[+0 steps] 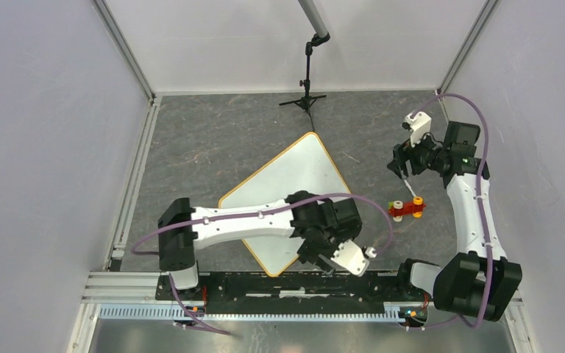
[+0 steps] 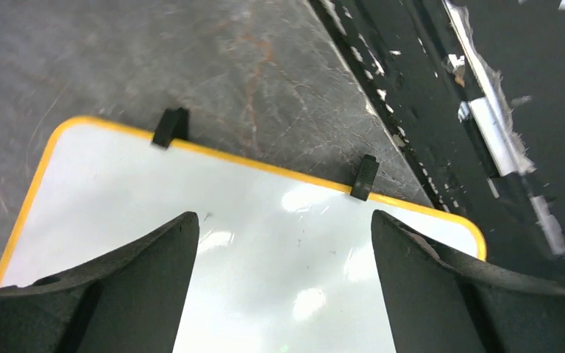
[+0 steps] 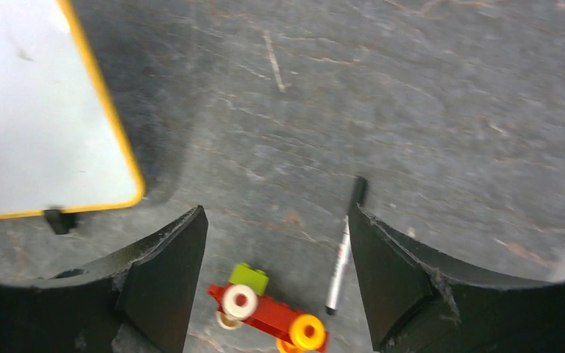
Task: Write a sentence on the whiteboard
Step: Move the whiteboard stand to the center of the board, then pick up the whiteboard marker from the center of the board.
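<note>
1. Board [image 1: 294, 173] lies flat on the grey table [image 1: 213, 140], turned diagonally: one corner points to the far side, the opposite corner reaches the black base rail [image 1: 287, 283]
2. Visible board face is plain white with glare spots; orange-yellow rim all round
3. Two black clips [image 2: 171, 126] sit on one rim edge, well apart from each other
4. Left arm stretches across the near half of the board
5. Left gripper [image 2: 283, 220]: jaws spread wide, nothing between them; it hovers over the board near the clipped edge, whether the tips touch the face I cannot tell
6. Right gripper [image 3: 278, 213]: jaws apart, nothing clamped; it hangs over bare table to the right of the board
7. Marker [image 3: 340, 261] lies on the table below the right gripper, black cap away from the camera, close by the right finger; contact cannot be judged
8. Toy [image 3: 265, 312], red with white and orange wheels and a green block, sits just beside the marker, apart from the board
</note>
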Controlling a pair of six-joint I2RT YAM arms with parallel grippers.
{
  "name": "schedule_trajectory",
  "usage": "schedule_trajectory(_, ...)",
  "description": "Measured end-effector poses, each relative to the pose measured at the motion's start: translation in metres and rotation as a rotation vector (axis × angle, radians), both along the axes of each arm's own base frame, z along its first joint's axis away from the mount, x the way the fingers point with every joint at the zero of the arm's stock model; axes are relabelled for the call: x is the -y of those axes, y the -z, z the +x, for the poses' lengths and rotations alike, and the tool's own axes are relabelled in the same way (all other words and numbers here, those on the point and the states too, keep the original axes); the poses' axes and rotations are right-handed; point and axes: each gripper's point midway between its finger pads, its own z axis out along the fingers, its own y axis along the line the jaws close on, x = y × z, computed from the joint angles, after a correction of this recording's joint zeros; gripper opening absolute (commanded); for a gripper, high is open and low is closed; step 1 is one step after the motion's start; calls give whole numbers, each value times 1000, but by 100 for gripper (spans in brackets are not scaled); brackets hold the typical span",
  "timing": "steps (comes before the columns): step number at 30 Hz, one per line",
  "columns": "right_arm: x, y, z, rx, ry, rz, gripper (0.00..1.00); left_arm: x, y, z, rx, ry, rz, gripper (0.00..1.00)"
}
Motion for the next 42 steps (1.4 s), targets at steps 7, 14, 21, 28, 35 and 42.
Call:
schedule_trajectory(7,46,8,9,-59,102,-187,63,4,-79,51,-73,-354,-210,93)
schedule_trajectory(14,76,62,9,-262,119,-323,60,-32,-143,123,-161,-750,-413,94)
schedule_trajectory(21,83,92,9,-322,114,-396,59,-81,-194,130,-175,-914,-579,97)
schedule_trajectory(28,92,131,8,-394,105,-445,58,-113,-208,132,-168,-1001,-641,98)
schedule_trajectory(35,97,159,14,-439,93,-460,53,-134,-207,149,-218,-1114,-665,98)
schedule_trajectory(42,97,171,20,-455,69,-453,36,-165,-218,154,-239,-1217,-734,100)
